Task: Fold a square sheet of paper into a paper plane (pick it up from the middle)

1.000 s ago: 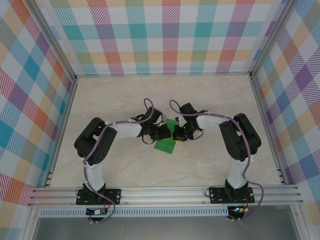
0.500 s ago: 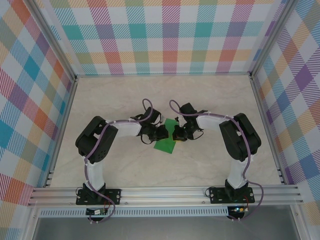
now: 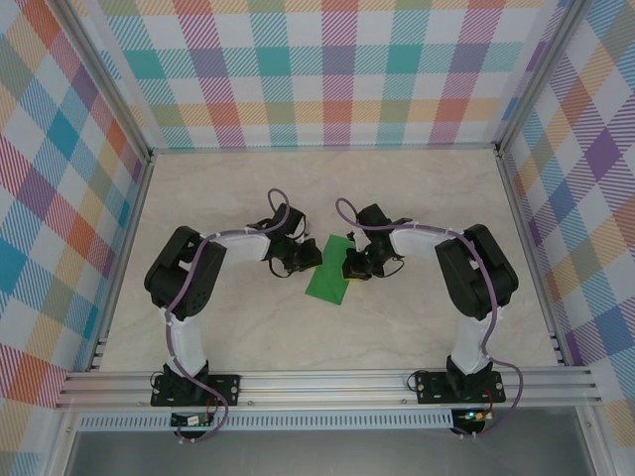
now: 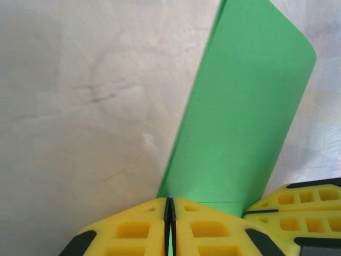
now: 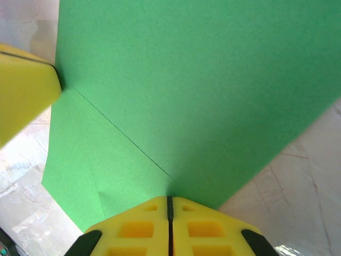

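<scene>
Left claw (image 4: pixel 169 207) slightly open and right claw (image 5: pixel 169 202) closed, both standing at the green sheet.
Square sheet of paper (image 3: pixel 328 275), folded to a strip, is lying on the surface (image 3: pixel 228 188) between the claws; tips are touching it from opposite sides, a crease running from one to the other. Whether either is pinching it cannot be told.

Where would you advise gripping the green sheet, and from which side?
I'd pinch the square sheet of paper at the middle of a long edge, coming in low from the side; folded nearly flat on the table, only its thin edges fit between jaws.
</scene>
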You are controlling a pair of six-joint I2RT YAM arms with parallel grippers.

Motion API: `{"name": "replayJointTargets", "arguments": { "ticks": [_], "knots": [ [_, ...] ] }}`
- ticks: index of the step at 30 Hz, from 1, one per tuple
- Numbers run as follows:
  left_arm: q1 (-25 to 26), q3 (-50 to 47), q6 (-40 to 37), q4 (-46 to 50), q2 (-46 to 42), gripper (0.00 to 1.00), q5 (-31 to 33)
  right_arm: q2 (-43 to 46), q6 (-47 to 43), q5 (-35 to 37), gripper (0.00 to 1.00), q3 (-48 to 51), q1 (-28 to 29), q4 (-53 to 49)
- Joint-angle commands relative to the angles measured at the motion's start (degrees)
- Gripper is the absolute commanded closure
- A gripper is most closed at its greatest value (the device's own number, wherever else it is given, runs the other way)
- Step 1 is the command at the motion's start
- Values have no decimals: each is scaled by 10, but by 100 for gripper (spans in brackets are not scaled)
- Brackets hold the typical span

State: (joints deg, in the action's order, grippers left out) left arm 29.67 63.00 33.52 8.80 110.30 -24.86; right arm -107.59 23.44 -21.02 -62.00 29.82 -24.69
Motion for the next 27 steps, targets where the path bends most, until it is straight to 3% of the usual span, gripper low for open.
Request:
{"name": "replayJointTargets", "arguments": {
  "ticks": [1, 12, 21, 27],
  "knots": [
    [-21, 28, -25, 51, 6, 89, 34, -42, -9, 78, 92, 21, -8, -50],
    [24, 14, 12, -4, -25, 89, -38, -33, -5, 65, 92, 15, -8, -50],
    [36, -2, 20, -14, 17, 93, -24, -20, -3, 39, 92, 7, -8, -41],
    [39, -2, 16, 32, 32, 95, 15, 14, 0, 17, 92, -9, 4, -40]
  ]
}}
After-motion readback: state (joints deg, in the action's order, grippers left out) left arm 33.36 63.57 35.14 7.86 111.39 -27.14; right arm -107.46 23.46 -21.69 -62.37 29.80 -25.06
